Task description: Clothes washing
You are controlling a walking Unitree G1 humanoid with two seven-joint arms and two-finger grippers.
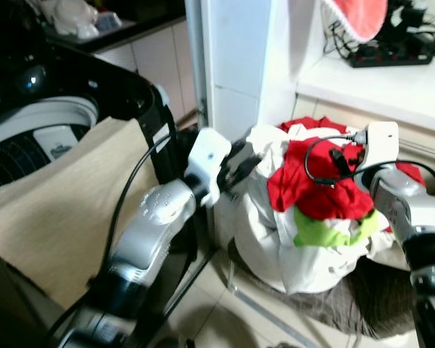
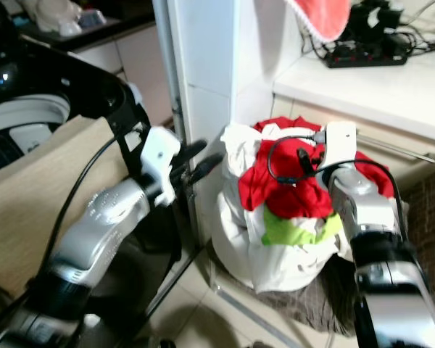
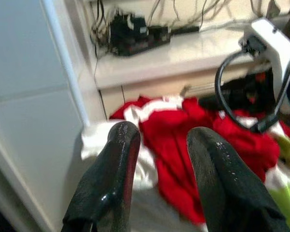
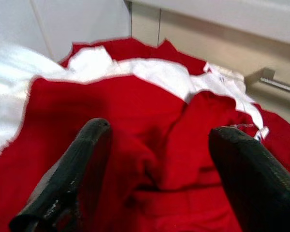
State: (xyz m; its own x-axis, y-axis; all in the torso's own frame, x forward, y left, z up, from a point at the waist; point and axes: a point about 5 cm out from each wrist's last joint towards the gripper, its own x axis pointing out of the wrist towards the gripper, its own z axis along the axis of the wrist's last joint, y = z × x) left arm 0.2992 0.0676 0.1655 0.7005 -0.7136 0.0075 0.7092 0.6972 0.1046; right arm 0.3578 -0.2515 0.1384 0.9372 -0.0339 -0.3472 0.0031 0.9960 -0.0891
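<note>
Heaped in a white cloth laundry bag [image 1: 275, 246] on a brown-covered stool beside the white tiled pillar [image 1: 235, 65]: a crumpled red garment [image 1: 312, 185] with white trim, lime-green cloth [image 1: 326, 230] beneath. Open above it, touching nothing: right gripper [image 4: 157, 140], spread wide; left gripper [image 3: 159, 145] (parted) near the bag's pillar-side edge. Left of the pillar, a black top-loading washing machine [image 1: 72, 94] draped in beige fabric [image 1: 58, 217].

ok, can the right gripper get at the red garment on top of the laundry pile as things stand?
Probably yes. The right gripper is open and poised right over the red garment, which lies on top of the laundry pile with nothing covering it. The left gripper sits off to the pile's side, out of the way.
</note>
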